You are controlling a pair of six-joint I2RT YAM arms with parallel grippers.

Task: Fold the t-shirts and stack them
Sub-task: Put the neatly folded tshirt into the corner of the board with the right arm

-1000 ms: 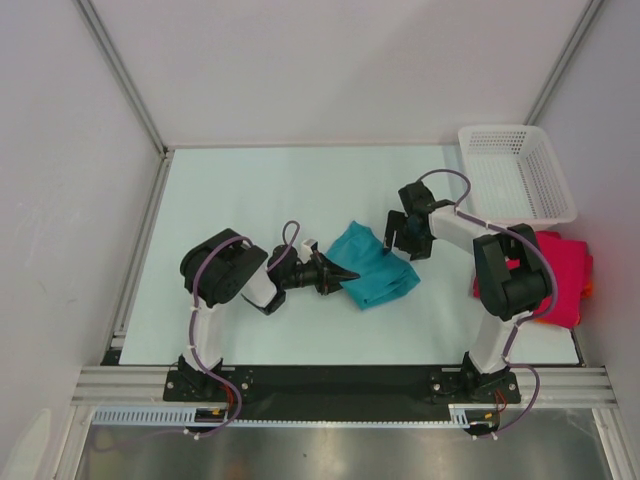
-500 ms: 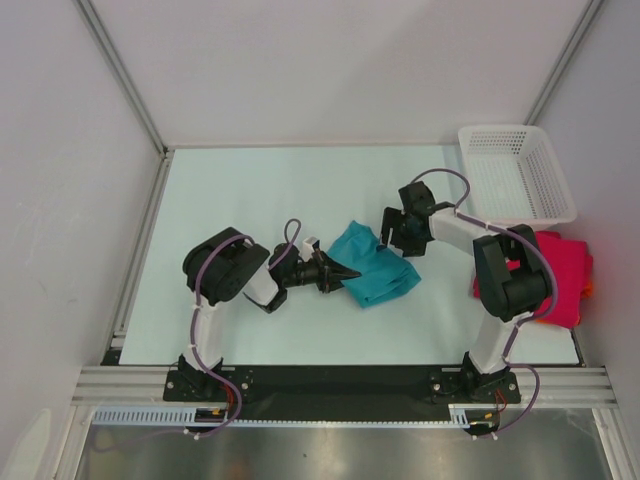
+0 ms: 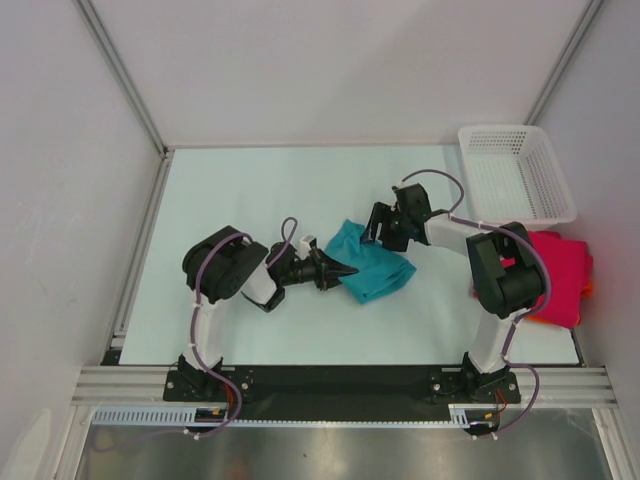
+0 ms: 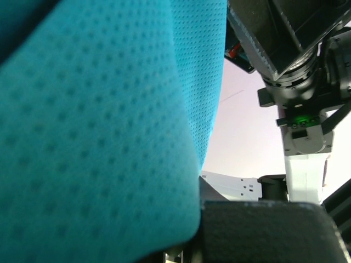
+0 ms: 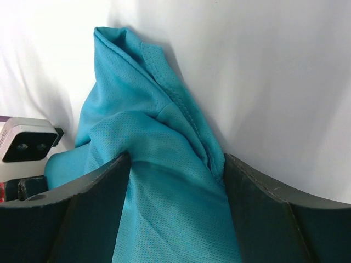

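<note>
Crowding the right edge: white basket [image 3: 515, 175]; crimson-pink t-shirt [image 3: 566, 272] partly hidden by right arm [image 3: 505, 280]
Left gripper [image 3: 338, 273]: clamped on teal t-shirt [image 3: 378, 270]
Right gripper [image 5: 176, 160]: fingers apart, astride cloth

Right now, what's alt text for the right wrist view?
A bunched teal t-shirt lies between the two dark fingers of the right tool, spread wide around it on the white table. A white camera module shows at the left edge.

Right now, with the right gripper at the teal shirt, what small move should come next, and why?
Probably close the right gripper on the teal t-shirt. Its fingers stand open on either side of a bunched fold, with cloth filling the gap between them, while the left gripper seems to pinch the shirt's opposite edge. Both arms could then lift or spread it.
</note>
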